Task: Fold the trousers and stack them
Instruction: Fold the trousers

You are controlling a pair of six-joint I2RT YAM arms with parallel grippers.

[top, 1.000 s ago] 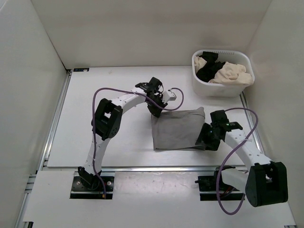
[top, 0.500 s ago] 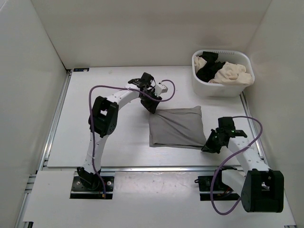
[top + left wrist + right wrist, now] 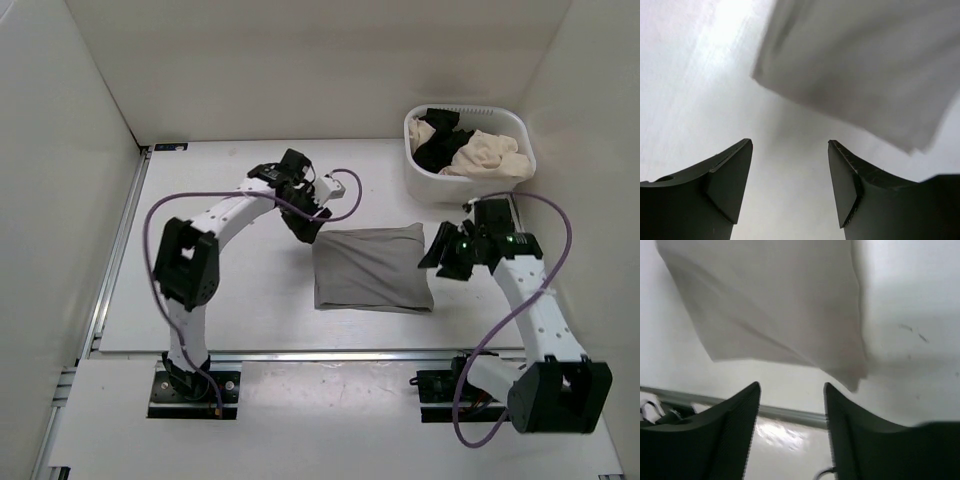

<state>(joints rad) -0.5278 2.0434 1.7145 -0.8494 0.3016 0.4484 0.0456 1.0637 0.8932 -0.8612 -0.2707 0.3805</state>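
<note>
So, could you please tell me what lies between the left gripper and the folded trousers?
Only bare table. In the left wrist view, the open left gripper sits short of the trousers, with nothing between them.

The folded trousers (image 3: 372, 268) are soft grey cloth, matt and faintly creased. The table (image 3: 230, 290) is smooth white with a dull sheen; a metal rail (image 3: 117, 250) lines its left edge. The basket (image 3: 460, 188) is white plastic. On the left gripper (image 3: 790, 145) the fingers (image 3: 725, 175) seem matt black plastic.
</note>
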